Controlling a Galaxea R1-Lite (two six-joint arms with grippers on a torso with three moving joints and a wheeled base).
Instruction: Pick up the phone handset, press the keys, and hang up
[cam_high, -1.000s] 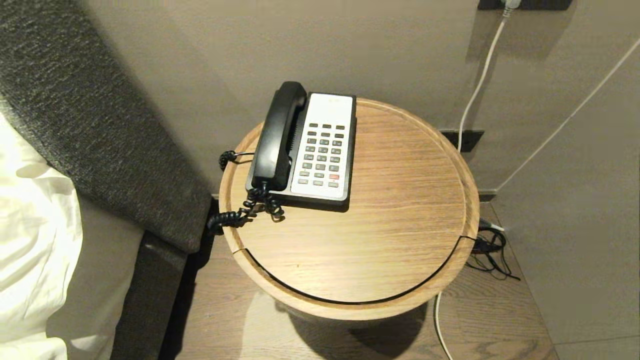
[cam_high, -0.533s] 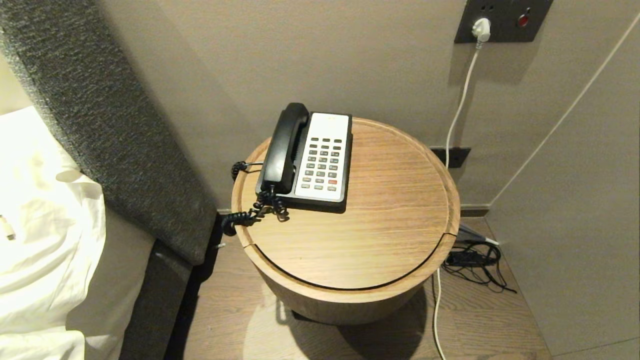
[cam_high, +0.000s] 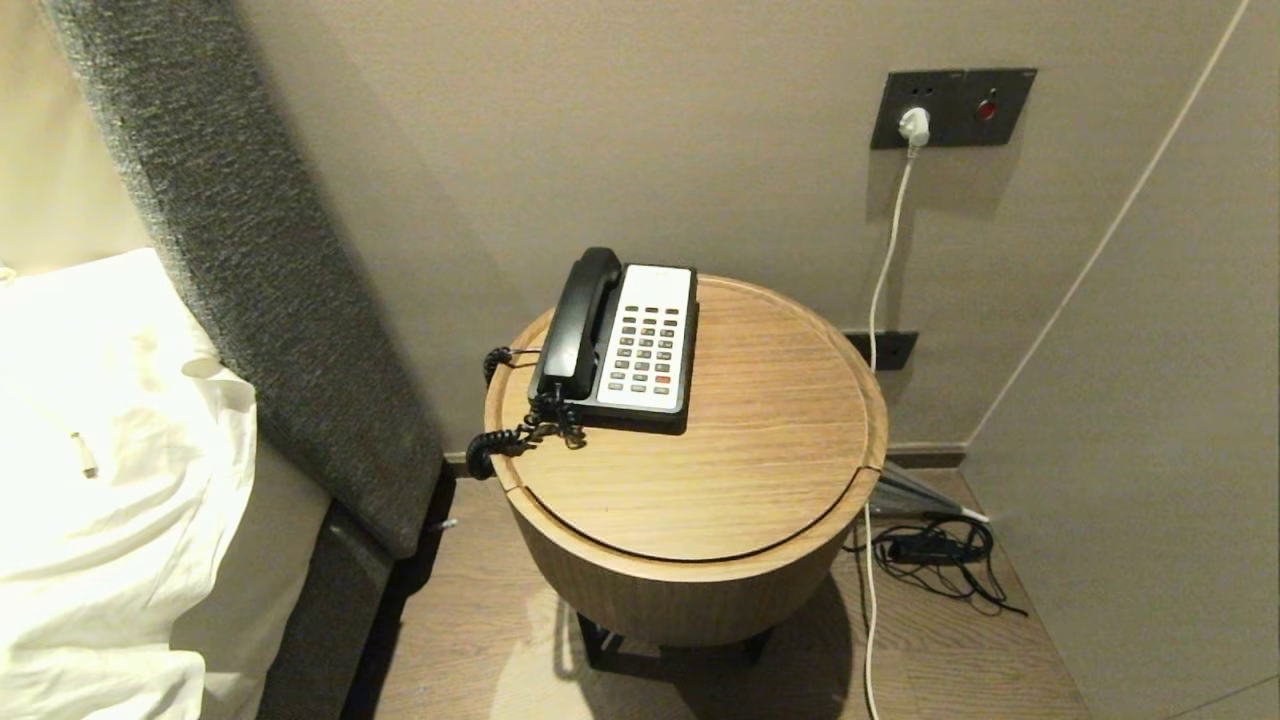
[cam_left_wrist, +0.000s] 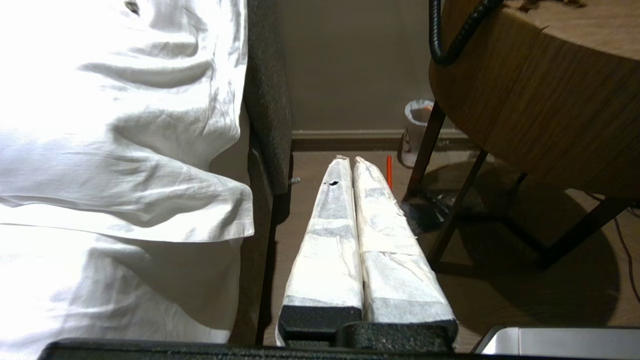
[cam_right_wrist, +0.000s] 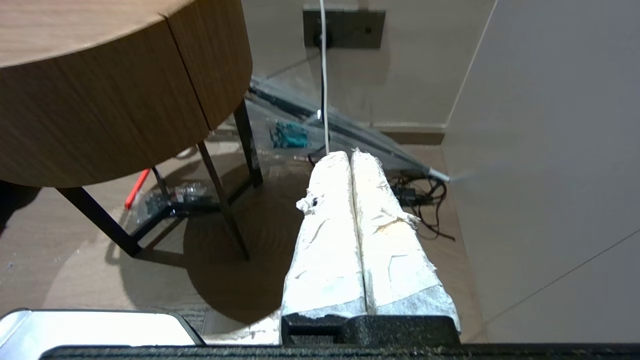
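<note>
A hotel-like bedroom: bed (cam_high: 110, 480), padded headboard (cam_high: 260, 280), round bedside table (cam_high: 700, 500) with phone (cam_high: 620, 345).

Warm indoor light fell from above and in front, and the head view was evenly lit and sharp. The round wooden counter (cam_high: 700, 480) threw a dark shadow onto the wood-plank floor (cam_high: 480, 650) beneath it. The rumpled white bedding (cam_high: 110, 480) glared, nearly blown out, in both the head and left wrist views. In the right wrist view, a transparent object near the skirting looked smeared.
</note>
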